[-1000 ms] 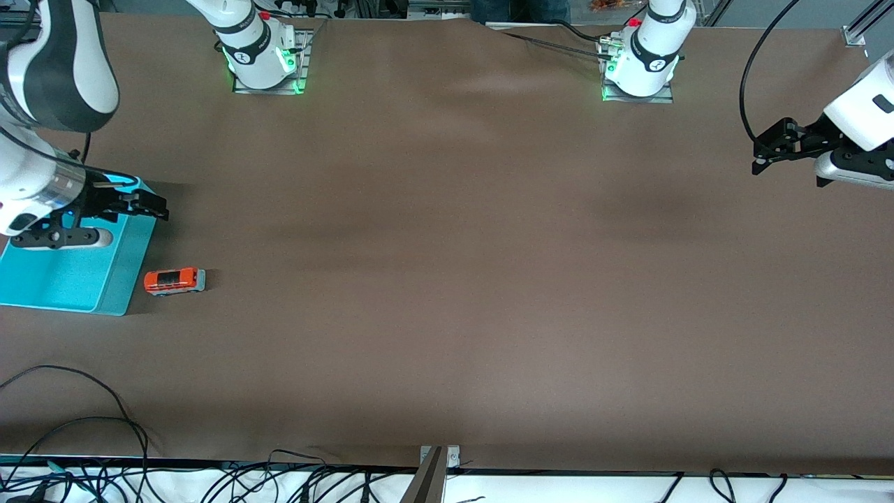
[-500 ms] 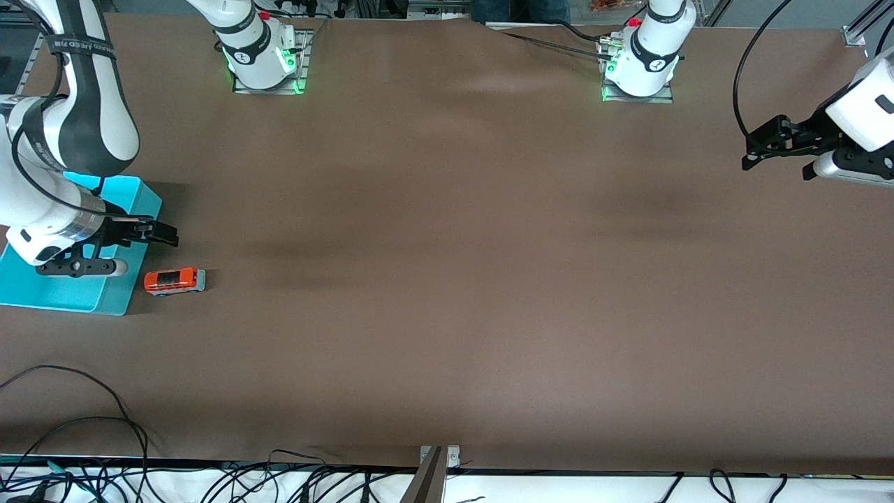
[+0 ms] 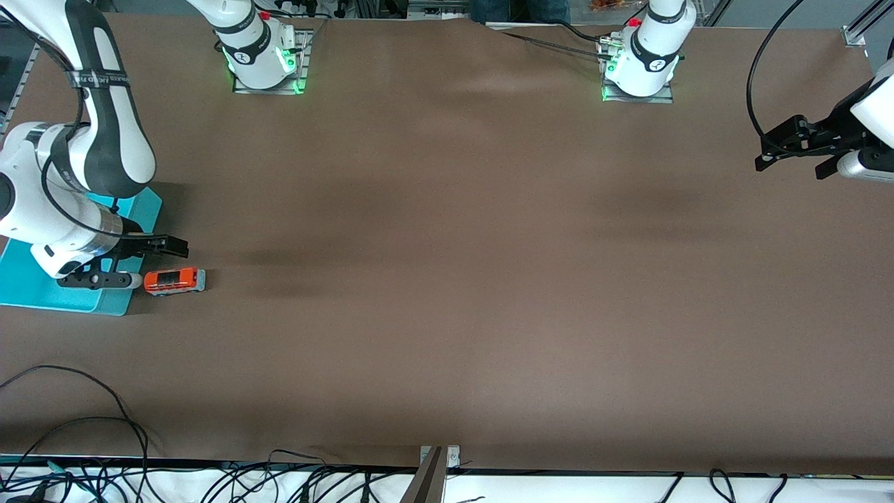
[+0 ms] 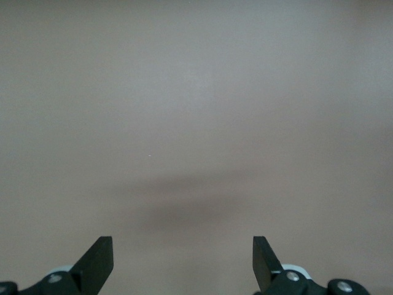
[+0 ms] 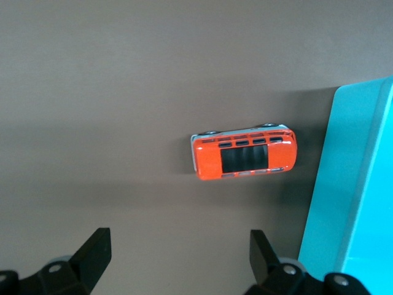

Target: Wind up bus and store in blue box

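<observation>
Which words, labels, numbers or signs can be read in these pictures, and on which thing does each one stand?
Black band around the right arm: white lettering, too small to read with certainty.
Round marks on the two arm bases: symbols only, not readable as text.
The bus: no lettering visible in the front or right wrist view.
The blue box: plain walls, no label.
Left wrist view: no text.

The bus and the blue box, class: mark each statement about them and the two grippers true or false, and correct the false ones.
1. The bus lies inside the blue box. False: it stands on the table beside the box.
2. The right gripper is open. True.
3. The left gripper holds the bus. False: it is open and empty, over the left arm's end of the table.
4. The bus stands on its wheels. True.
</observation>
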### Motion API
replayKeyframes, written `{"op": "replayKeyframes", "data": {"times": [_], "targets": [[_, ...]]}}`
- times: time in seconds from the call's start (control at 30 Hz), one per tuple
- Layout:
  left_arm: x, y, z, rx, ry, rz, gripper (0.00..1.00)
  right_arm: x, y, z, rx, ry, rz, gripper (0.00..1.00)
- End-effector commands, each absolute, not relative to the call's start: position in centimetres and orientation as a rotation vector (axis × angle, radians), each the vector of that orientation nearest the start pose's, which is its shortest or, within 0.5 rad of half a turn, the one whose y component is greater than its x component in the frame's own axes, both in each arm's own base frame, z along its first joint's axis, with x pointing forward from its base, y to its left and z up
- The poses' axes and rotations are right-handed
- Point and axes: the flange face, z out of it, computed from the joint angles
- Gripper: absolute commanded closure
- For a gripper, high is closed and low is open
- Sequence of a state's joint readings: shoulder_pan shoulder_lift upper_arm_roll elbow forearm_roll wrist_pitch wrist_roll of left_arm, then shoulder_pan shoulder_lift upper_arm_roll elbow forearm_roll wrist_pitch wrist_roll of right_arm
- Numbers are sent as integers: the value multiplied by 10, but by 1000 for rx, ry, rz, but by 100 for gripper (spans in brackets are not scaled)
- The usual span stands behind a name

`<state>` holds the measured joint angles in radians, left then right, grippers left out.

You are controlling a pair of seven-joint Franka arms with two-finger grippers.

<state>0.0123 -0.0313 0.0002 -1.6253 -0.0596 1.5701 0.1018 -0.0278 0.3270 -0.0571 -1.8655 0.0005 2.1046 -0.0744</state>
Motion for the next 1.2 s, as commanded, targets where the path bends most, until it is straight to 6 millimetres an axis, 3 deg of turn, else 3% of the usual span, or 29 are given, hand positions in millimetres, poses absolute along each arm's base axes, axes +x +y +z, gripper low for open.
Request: {"op": "replayKeyframes", "data": {"times": [0.0, 0.3, 0.73, 0.97, 1.17], "targets": [[542, -3, 622, -3173, 147, 41, 0, 605, -70, 310, -3147, 217, 148, 0], [542, -3, 622, -3174, 147, 41, 0, 601, -70, 284, -3069, 776, 26, 0], [542, -1, 621, -3175, 142, 46, 0, 611, -73, 252, -2853, 1352, -97, 0], [541, -1, 621, -3175, 142, 61, 0, 611, -82, 239, -2749, 1545, -109, 0], [541, -1, 620, -3173, 142, 63, 0, 609, -97, 236, -2714, 1606, -112, 0]]}}
